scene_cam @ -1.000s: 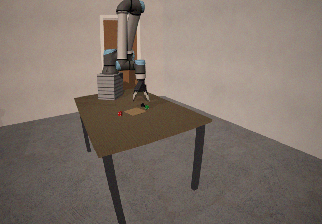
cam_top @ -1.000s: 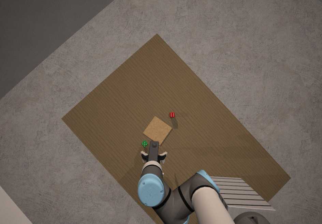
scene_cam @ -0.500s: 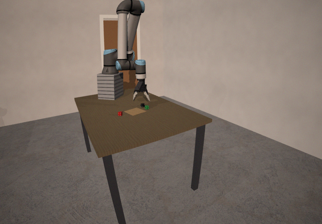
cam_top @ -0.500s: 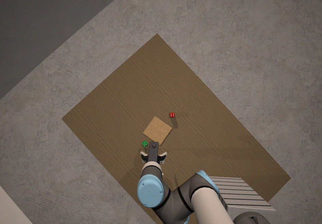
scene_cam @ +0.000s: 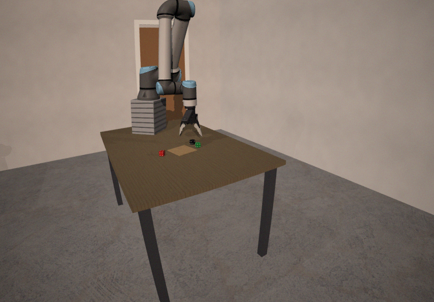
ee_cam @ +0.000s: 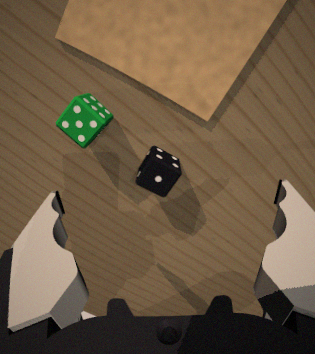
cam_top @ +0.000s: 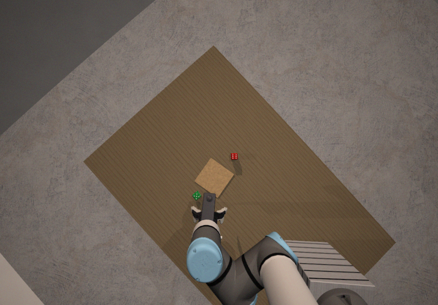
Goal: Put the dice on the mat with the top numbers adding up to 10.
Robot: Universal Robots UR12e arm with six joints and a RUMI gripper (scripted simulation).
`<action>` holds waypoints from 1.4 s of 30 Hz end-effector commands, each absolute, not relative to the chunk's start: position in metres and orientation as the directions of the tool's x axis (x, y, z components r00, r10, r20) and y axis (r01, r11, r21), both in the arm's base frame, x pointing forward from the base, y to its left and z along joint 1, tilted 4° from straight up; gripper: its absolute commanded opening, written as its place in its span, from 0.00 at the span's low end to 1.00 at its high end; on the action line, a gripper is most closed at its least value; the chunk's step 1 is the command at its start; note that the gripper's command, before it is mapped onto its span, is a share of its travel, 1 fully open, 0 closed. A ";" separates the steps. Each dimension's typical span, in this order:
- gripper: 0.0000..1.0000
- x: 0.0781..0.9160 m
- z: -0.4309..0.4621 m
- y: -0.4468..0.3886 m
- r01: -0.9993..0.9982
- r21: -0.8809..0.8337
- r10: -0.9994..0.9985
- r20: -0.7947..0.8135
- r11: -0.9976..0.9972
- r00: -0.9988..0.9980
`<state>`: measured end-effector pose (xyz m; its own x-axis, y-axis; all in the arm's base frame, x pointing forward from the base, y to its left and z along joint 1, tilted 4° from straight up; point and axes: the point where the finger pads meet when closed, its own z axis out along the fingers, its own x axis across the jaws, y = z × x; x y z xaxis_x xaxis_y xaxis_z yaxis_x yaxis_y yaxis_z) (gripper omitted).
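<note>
Hovering: the gripper (cam_top: pixel 209 209) (scene_cam: pixel 190 135) (ee_cam: pixel 166 187), above the table (cam_top: pixel 212 100) (scene_cam: pixel 210 169) (ee_cam: pixel 10 70), fingers spread fully wide, holding nothing.
Mat: the square tan mat (cam_top: pixel 214 177) (scene_cam: pixel 181 150) (ee_cam: pixel 170 45) lies flat on the table; all three dice sit outside its edges.
Green die: the green die (cam_top: pixel 196 195) (scene_cam: pixel 197 144) (ee_cam: pixel 84 121) rests flat near one mat edge, five on top.
Black die: the black die (scene_cam: pixel 191 141) (ee_cam: pixel 159 171) sits near a mat corner and the green die, one on top; the arm hides it from above.
Red die: the red die (cam_top: pixel 234 156) (scene_cam: pixel 161 153) lies on the mat's other side, six on top.
</note>
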<state>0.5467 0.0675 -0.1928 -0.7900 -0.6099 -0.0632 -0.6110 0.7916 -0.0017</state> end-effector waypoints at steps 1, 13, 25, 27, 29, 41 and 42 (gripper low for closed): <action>1.00 0.547 -0.192 0.067 -0.611 -0.002 -0.610 -0.064 0.792 -0.790; 1.00 0.548 -0.192 0.067 -0.611 -0.002 -0.610 -0.064 0.792 -0.790; 1.00 0.591 -0.190 0.064 -0.611 -0.002 -0.610 -0.064 0.792 -0.790; 1.00 0.601 -0.190 0.063 -0.611 -0.002 -0.610 -0.064 0.792 -0.790; 1.00 0.611 -0.189 0.063 -0.611 -0.002 -0.610 -0.064 0.792 -0.790; 1.00 0.622 -0.189 0.062 -0.611 -0.002 -0.610 -0.064 0.792 -0.790; 1.00 0.622 -0.189 0.062 -0.611 -0.002 -0.610 -0.064 0.792 -0.790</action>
